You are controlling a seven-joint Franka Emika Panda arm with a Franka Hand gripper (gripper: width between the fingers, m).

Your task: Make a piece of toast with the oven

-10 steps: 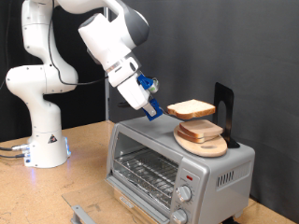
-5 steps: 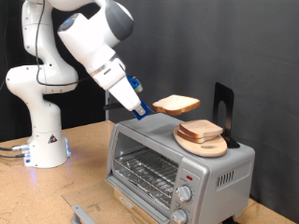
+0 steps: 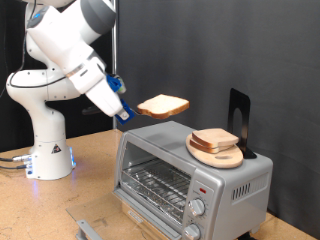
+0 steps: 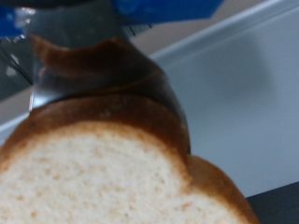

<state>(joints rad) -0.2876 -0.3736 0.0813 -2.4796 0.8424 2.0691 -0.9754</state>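
Observation:
My gripper (image 3: 127, 112) is shut on a metal spatula that carries the piece of toast (image 3: 163, 106), a pale bread slice with a brown crust, and holds it flat in the air above the oven's left end. The oven (image 3: 190, 172) is silver-grey, its glass door hangs open and the wire rack (image 3: 157, 187) shows inside. In the wrist view the toast (image 4: 103, 177) fills the lower frame, with the shiny spatula blade under it.
Two more bread slices lie stacked on a round wooden plate (image 3: 218, 155) on the oven's top, at the exterior view's right. A black stand (image 3: 239, 118) rises behind it. Two knobs (image 3: 196, 208) sit on the oven's right panel. The robot base (image 3: 45, 150) stands at the left.
The gripper has carried the toast from above the plate toward the exterior view's left, off the oven's right part and over its left end. The other two slices stayed on the plate.

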